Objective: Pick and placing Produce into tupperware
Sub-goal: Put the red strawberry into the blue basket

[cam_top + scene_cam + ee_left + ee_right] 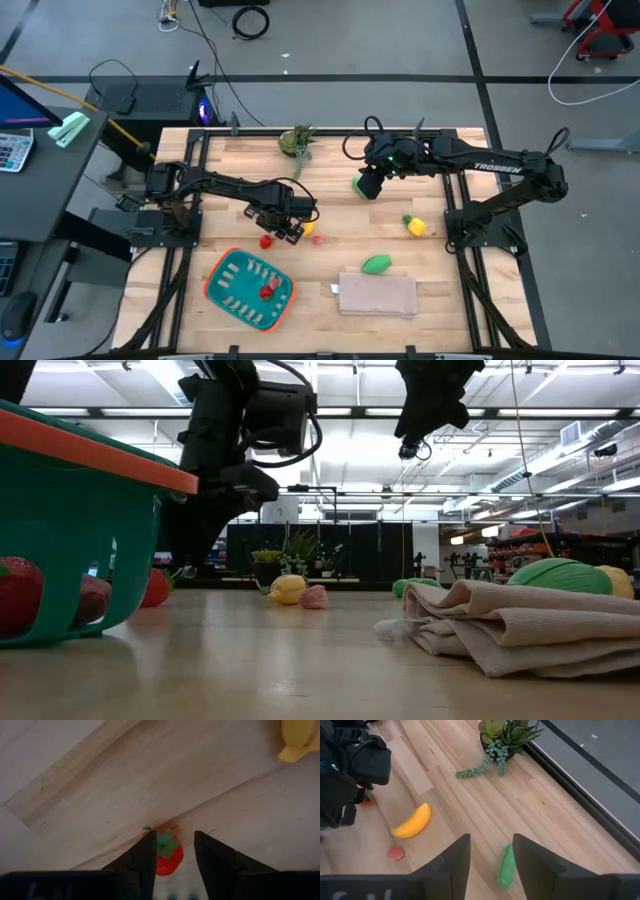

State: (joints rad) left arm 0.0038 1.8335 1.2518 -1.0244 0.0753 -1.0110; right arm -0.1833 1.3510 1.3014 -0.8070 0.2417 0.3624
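Observation:
A small red strawberry with a green top (169, 856) lies on the wooden table, left of the yellow banana (307, 228). My left gripper (175, 834) points straight down over it, open, with one finger on either side of it; I see no touch. My right gripper (491, 837) hangs open in the air at the far middle, above a green pod (506, 867) lying flat on the table. The teal tupperware with an orange rim (222, 283) stands at the near left and holds a red piece (268, 291).
A tiny red piece (318, 238) lies beside the banana. A green piece (376, 264) and a yellow piece with a green top (413, 225) lie right of centre. A folded beige cloth (377, 295) lies near the front edge, and a potted plant (297, 140) stands at the far edge.

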